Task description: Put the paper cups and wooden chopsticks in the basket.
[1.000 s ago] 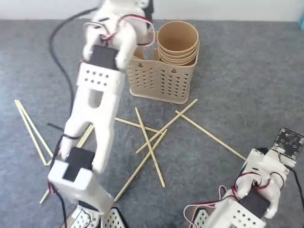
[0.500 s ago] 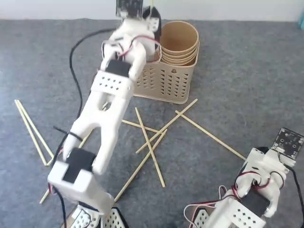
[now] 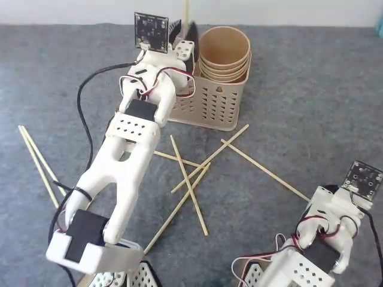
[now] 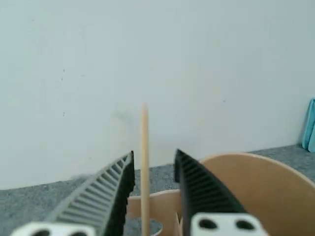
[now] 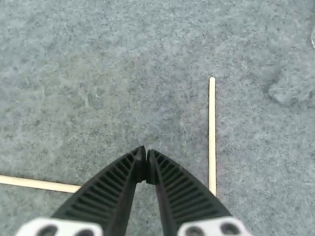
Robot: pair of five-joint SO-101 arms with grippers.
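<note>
A stack of paper cups [image 3: 224, 51] stands in the right part of the beige basket [image 3: 203, 101]. My left gripper [image 3: 184, 33] hovers over the basket's left part, open, and a wooden chopstick [image 3: 186, 12] stands upright between its fingers. The left wrist view shows that chopstick [image 4: 144, 147] in the gap of the gripper [image 4: 153, 160], close to one finger, with a cup rim [image 4: 256, 187] behind. Several chopsticks [image 3: 190, 185] lie crossed on the grey carpet. My right gripper [image 5: 146, 150] is shut on nothing just above the carpet, beside a chopstick [image 5: 212, 132].
Two more chopsticks [image 3: 39, 161] lie at the far left of the carpet. One long chopstick [image 3: 266, 170] runs toward the right arm [image 3: 332, 233] at the lower right. A white wall stands behind the basket.
My left arm has come down a little, lowering the upright chopstick over the basket's left part. The right arm has not moved.
</note>
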